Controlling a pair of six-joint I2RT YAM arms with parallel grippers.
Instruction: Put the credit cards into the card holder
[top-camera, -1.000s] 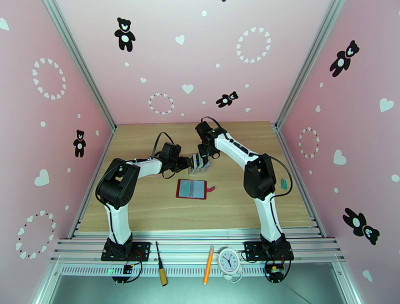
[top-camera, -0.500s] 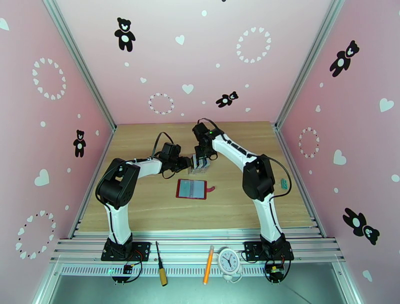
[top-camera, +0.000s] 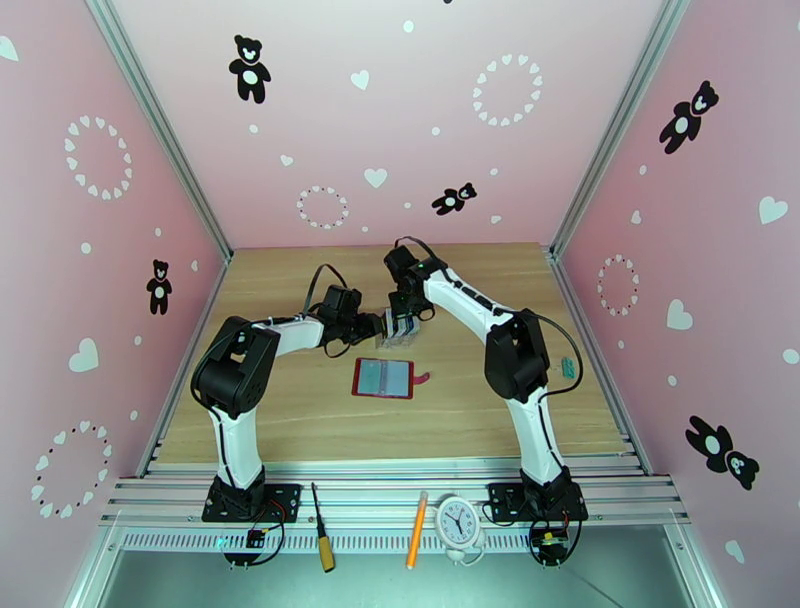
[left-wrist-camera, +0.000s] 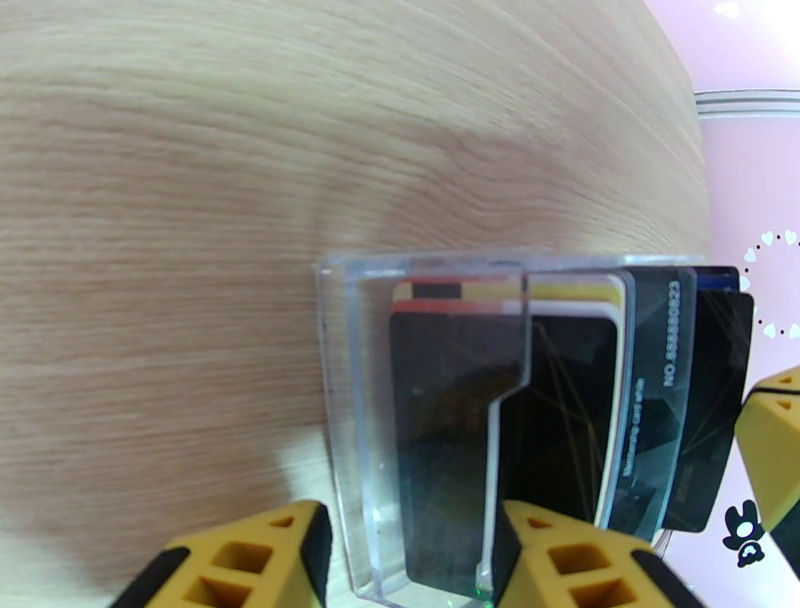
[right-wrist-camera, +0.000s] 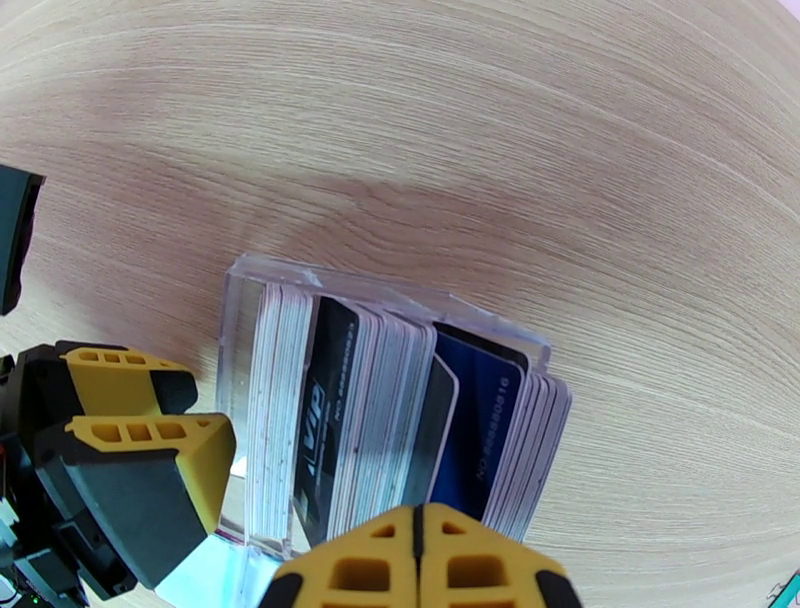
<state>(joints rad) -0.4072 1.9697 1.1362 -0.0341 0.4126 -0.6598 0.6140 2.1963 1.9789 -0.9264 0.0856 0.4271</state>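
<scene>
The card holder (top-camera: 383, 378), a dark red wallet, lies open on the wooden table just in front of both grippers. Several credit cards (left-wrist-camera: 450, 400) stand on edge in a clear slotted rack (left-wrist-camera: 350, 400), also visible as rack (top-camera: 398, 337) behind the wallet. My left gripper (left-wrist-camera: 410, 525) clamps the rack's near end between its yellow fingers (left-wrist-camera: 250, 560). My right gripper (right-wrist-camera: 420, 515) is over the rack, shut on the top edge of a black card (right-wrist-camera: 440, 420) that stands slightly out from its neighbours, beside a blue card (right-wrist-camera: 485, 420).
A screwdriver (top-camera: 321, 540), an orange pen (top-camera: 416, 530) and a small clock (top-camera: 459, 522) lie on the front rail. A small teal item (top-camera: 567, 368) sits at the table's right edge. Pink walls enclose three sides.
My right gripper has shifted slightly left over the rack. The left arm, the rack and the wallet have stayed put.
</scene>
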